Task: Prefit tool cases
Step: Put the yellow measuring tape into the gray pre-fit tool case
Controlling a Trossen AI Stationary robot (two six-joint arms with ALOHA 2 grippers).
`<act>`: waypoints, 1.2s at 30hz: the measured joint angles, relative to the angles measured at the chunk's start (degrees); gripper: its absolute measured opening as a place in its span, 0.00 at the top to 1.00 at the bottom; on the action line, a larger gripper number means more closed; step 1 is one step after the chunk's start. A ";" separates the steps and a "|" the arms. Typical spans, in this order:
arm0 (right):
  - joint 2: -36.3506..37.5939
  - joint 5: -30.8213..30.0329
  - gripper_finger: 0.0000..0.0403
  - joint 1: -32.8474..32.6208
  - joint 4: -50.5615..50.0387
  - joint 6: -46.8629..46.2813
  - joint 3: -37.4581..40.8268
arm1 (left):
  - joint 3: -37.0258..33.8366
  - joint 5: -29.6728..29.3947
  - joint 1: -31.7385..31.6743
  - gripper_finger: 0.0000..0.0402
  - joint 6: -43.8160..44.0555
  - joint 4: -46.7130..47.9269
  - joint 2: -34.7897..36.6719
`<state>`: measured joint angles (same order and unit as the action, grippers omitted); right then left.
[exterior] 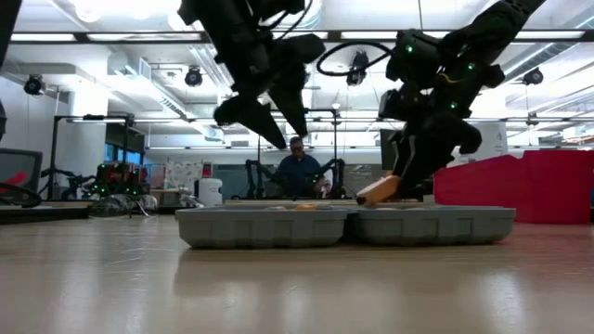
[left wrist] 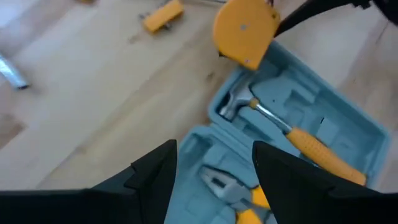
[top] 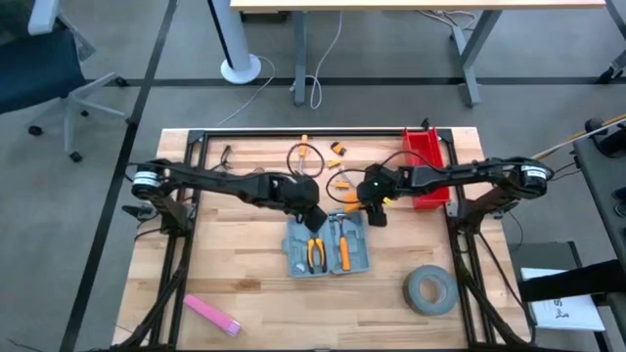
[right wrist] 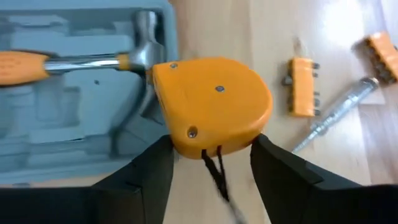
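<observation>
The open blue-grey rectangular plastic tool case [top: 326, 244] is lying around the middle of the pale wooden desk [top: 254, 284], with an orange-handled steel hammer [left wrist: 292, 127] and orange-handled pliers [top: 315, 252] already sitting in their recesses. The right hand [right wrist: 210, 155] is clamping an orange rounded plastic tape measure [right wrist: 211, 106] right at the case's far edge, by the hammer head. The left hand [left wrist: 214, 165] is hanging over the case with its fingers apart, holding nothing. I'd say the trick here is lining the tape measure up square over its own recess before letting go, staying clear of the hammer head.
</observation>
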<state>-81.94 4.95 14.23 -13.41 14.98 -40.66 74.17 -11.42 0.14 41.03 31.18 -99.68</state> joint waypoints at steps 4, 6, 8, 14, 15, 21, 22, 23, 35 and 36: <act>0.00 -0.16 0.59 -2.01 -0.03 -0.09 0.00 | 0.00 0.05 1.16 0.47 1.26 -2.75 -3.31; 0.01 -0.36 0.63 -2.67 0.08 -0.52 0.00 | -0.01 0.68 1.46 0.48 2.25 -3.57 -4.64; 0.17 -0.44 0.68 -2.90 0.12 -0.84 0.00 | -0.02 2.27 1.65 0.48 3.17 -4.65 -5.67; 0.72 0.45 0.87 -3.25 0.18 -0.83 0.00 | -0.02 3.43 2.76 0.50 4.51 -6.43 -6.12; 0.86 0.98 0.90 -3.25 0.09 -0.83 0.00 | -0.02 3.43 2.90 0.50 4.49 -6.36 -5.95; 1.27 1.55 0.99 -3.25 0.04 -0.17 0.00 | -0.02 3.45 3.09 0.50 4.49 -6.90 -5.18; 1.32 1.56 0.99 -3.25 0.02 -0.15 0.00 | -0.02 3.45 3.09 0.50 4.49 -6.91 -5.18; 1.36 1.57 1.00 -3.25 0.02 -0.13 0.00 | -0.02 3.45 3.09 0.50 4.50 -6.90 -5.18; 5.19 3.06 1.00 -3.49 0.36 0.19 -0.29 | -0.04 3.45 3.09 0.55 2.98 -10.50 -5.18; 6.02 3.05 1.00 -3.49 0.10 0.17 -0.56 | -0.04 3.45 3.09 0.55 2.90 -10.70 -5.18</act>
<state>-75.92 8.00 10.74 -13.31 15.16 -41.22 74.13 -7.97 3.22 43.93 20.48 -104.86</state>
